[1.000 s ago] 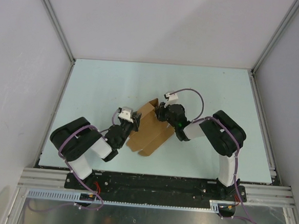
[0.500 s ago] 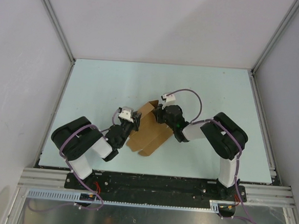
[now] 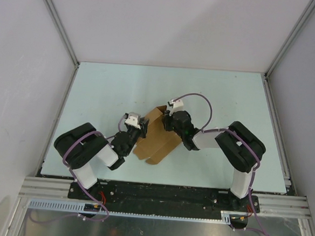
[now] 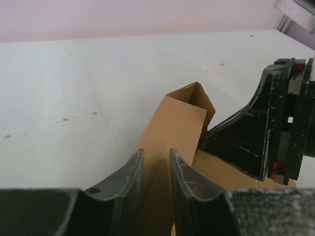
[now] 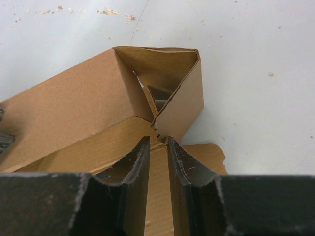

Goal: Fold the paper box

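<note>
A: So, how far along is it? From the top, the paper box (image 3: 157, 139) sits near the middle of the tabletop (image 3: 229, 96). The left gripper (image 3: 138, 132) is at its left edge and the right gripper (image 3: 169, 120) at its far end.

B: Half-formed, I'd say. In the left wrist view one long wall stands up, creased into a corner at the far end. The fingers (image 4: 132, 174) are nearly together with cardboard showing in the slit, but I can't tell if they're actually pinching it.

A: In the right wrist view the far end is an open, kinda triangular mouth, and a flat flap lies on the tabletop below it. Its fingers (image 5: 139, 164) are down to a slit too, grip unclear.

B: So the walls are partly up. Squaring it and closing the ends looks like what's left.
</note>
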